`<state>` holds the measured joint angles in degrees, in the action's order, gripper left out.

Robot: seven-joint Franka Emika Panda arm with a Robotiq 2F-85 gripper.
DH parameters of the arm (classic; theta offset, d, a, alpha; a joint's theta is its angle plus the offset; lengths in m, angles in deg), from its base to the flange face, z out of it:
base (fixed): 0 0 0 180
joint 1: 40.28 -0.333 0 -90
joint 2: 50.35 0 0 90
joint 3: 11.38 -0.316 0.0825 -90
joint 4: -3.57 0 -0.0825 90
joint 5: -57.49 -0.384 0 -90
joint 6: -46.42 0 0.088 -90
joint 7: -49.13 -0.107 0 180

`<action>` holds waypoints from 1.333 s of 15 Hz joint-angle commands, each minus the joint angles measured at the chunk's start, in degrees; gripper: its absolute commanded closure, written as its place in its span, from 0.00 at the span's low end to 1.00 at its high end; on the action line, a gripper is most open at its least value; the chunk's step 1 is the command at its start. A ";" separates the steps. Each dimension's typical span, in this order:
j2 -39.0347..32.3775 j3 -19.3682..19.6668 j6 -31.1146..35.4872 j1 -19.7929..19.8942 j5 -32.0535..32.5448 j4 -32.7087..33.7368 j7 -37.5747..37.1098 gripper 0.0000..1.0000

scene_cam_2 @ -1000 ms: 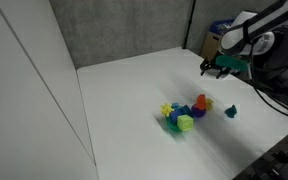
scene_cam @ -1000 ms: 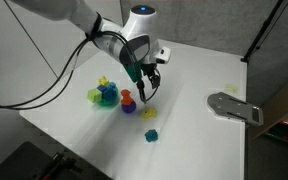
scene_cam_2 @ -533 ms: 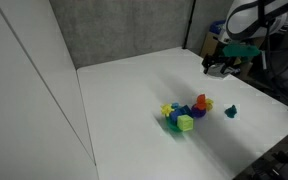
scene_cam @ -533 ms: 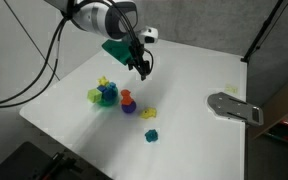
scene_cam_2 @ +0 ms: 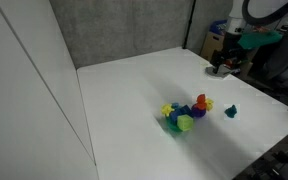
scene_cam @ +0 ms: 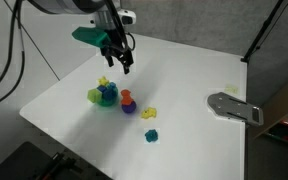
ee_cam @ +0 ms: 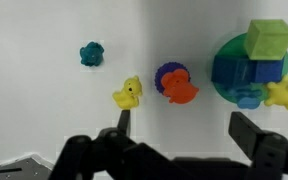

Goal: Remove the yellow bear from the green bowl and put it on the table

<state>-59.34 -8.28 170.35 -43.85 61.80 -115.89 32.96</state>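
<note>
Two fingers [ee_cam: 122,125]: they're sitting spread wide apart at the bottom of the wrist view with nothing between them, so the gripper [ee_cam: 179,118] is carrying nothing right now.
Gripper height: it's hanging well above the table [scene_cam: 194,80] in both exterior views, up and away from the toy pile and touching nothing. I'm guessing it's that high so the wrist camera is taking in all the toys at once.
Yellow bear [ee_cam: 128,93]: it's lying on the bare white top, out of the bowl, just beside the red-orange toy [ee_cam: 180,92]. In an exterior view it's showing as a little yellow blob [scene_cam: 149,114] between the pile and the teal toy [scene_cam: 152,134].
Green bowl [scene_cam: 93,96]: it's sitting at the other end of the pile from the bear, with a blue toy [scene_cam: 108,94] filling it. A green cube [ee_cam: 269,38] is pressing right up against it, though I can't tell if it's on top or beside. A paler spiky piece [ee_cam: 281,93] is poking out at the edge, so don't mix that one up with the bear.
Purple piece [ee_cam: 167,72]: it's sitting under the red-orange toy.
Task progress: going by how things are lying, the job is looking done, since the bear is resting free on the table.
</note>
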 commanded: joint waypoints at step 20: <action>21.51 -3.49 -17.57 0.85 -5.74 -5.68 12.13 0.00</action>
<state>-40.31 -11.36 151.01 -43.78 57.77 -119.55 44.02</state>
